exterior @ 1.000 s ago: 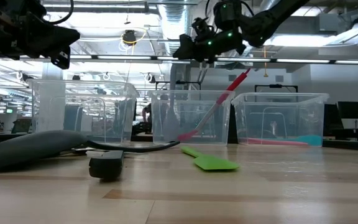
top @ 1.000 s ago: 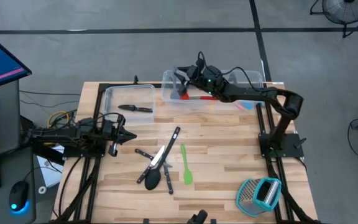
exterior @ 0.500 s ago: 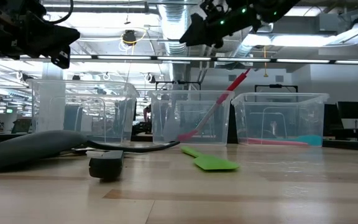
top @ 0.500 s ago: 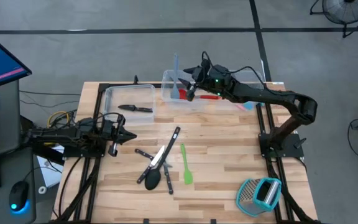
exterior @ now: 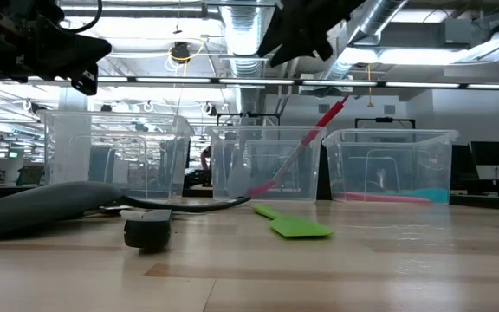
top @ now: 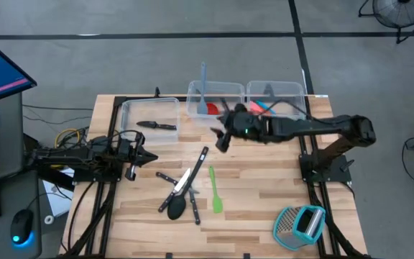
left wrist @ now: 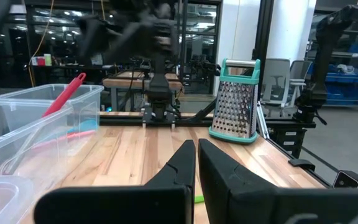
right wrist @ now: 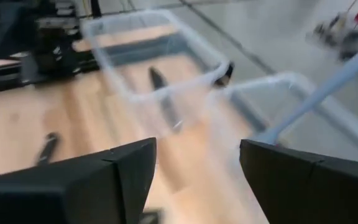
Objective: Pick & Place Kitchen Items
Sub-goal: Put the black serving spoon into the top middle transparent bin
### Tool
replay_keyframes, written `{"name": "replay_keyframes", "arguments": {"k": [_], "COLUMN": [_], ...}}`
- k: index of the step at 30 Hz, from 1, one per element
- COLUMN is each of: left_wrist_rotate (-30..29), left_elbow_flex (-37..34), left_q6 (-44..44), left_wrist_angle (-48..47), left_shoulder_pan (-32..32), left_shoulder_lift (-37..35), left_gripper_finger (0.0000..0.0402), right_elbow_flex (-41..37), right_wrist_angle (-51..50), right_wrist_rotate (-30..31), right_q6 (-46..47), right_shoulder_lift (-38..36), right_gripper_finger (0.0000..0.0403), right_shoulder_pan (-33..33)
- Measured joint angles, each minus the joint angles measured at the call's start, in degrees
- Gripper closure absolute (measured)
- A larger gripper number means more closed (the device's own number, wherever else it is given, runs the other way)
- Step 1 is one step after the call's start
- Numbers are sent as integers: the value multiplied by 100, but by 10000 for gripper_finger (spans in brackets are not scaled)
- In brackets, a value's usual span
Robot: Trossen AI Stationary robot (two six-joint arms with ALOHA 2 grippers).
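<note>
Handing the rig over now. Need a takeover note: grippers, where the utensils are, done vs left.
Right gripper: open, empty, above the table in front of the middle bin.
Left gripper: shut, empty, parked at the table's left edge.
Done: knife in the left bin; grey-blue spatula and red spoon in the middle bin; utensils in the right bin.
Left on the table: green spatula, black spoon, several knives.
</note>
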Motion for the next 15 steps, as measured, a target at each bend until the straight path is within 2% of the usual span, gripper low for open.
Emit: {"name": "replay_keyframes", "arguments": {"k": [6, 10, 15], "left_wrist_rotate": [-1, -1, 0], "left_elbow_flex": [-1, -1, -1], "left_q6": [0, 0, 0], "left_wrist_angle": [2, 2, 4], "left_shoulder_pan": [0, 0, 0], "left_shoulder_lift": [0, 0, 7], "left_gripper_finger": [400, 400, 400], "right_elbow_flex": [3, 60, 679], "right_wrist_angle": [-639, -664, -1253], "right_wrist_rotate": [542, 557, 410], "right_q6": [1383, 2024, 2493], "right_shoulder_lift": [333, 860, 1773], "right_gripper_finger": [173, 172, 172], "right_shoulder_pan": [634, 817, 738]}}
